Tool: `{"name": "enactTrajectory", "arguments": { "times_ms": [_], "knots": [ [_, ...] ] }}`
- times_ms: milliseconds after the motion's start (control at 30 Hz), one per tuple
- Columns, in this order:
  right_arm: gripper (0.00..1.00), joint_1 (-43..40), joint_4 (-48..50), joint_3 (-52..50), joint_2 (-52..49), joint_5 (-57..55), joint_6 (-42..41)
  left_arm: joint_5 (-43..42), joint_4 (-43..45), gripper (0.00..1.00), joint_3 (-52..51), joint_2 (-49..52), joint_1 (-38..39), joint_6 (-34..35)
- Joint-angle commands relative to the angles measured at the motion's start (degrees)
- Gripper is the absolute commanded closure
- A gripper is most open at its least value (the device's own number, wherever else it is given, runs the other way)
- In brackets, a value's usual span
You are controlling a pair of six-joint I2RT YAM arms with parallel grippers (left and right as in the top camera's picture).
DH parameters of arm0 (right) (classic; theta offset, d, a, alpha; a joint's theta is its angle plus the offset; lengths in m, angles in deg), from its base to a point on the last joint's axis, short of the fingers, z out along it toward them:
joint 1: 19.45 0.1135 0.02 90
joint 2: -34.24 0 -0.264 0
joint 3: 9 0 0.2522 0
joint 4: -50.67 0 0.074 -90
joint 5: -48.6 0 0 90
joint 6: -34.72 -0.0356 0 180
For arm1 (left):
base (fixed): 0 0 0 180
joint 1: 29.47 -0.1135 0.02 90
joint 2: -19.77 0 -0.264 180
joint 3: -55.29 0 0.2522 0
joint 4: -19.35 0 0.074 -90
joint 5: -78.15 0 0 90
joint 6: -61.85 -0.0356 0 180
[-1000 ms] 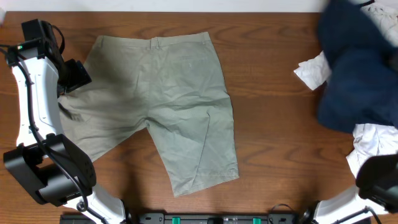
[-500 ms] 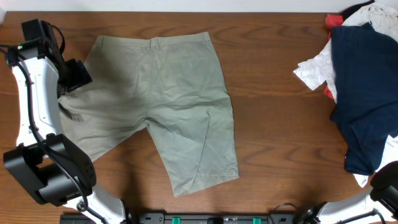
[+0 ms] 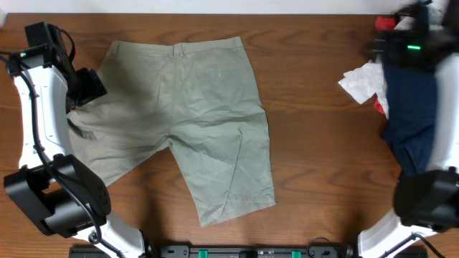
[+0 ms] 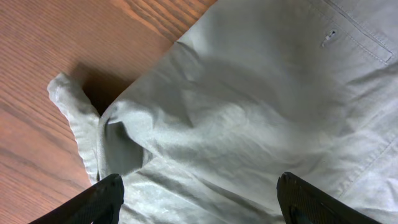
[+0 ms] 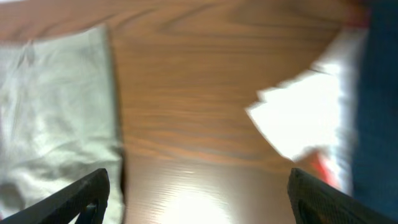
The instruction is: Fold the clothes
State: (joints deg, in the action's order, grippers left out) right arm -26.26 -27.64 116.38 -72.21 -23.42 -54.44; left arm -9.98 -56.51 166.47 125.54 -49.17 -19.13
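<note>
The clothes, khaki shorts [image 3: 186, 122], lie spread flat and wrinkled on the wooden table, waistband toward the far edge and one leg reaching the near edge. My left gripper [image 3: 90, 86] hovers at the shorts' left side. In the left wrist view the gripper [image 4: 199, 193] stands open over the cloth [image 4: 249, 112], with a bunched corner of fabric [image 4: 74, 112] ahead on the left. My right gripper [image 3: 374, 47] is blurred at the far right. Seen from the right wrist, it [image 5: 199, 186] is open over bare wood, with the shorts' edge [image 5: 56, 112] to its left.
A dark navy garment [image 3: 412, 107] lies piled at the right edge on white cloths [image 3: 362, 80] and a bit of red cloth [image 3: 379, 107]. In the right wrist view the white cloth [image 5: 305, 118] and navy garment [image 5: 382, 93] sit on the right. Bare table [image 3: 308, 143] separates shorts and pile.
The navy garment, aloft a second ago, has dropped onto the pile. My right gripper has let go of it and swung in above the far right. The left arm has not moved.
</note>
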Motion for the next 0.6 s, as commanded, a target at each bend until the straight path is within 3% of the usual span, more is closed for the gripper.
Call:
{"name": "enactTrajectory", "arguments": {
  "times_ms": [0, 267, 567],
  "knots": [
    [0.11, 8.41, 4.39, -5.27, 0.96, -3.82, -1.27, 0.02, -0.17, 0.19, -0.13, -0.22, 0.2, -0.2],
    [0.16, 23.28, 18.43, -18.88, -1.97, -4.07, -1.46, 0.02, -0.15, 0.19, -0.13, -0.22, 0.2, -0.17],
    [0.25, 30.18, 19.3, -22.73, -9.94, -3.96, -1.16, 0.04, -0.15, 0.19, -0.13, -0.22, 0.2, -0.17]
  ]
}}
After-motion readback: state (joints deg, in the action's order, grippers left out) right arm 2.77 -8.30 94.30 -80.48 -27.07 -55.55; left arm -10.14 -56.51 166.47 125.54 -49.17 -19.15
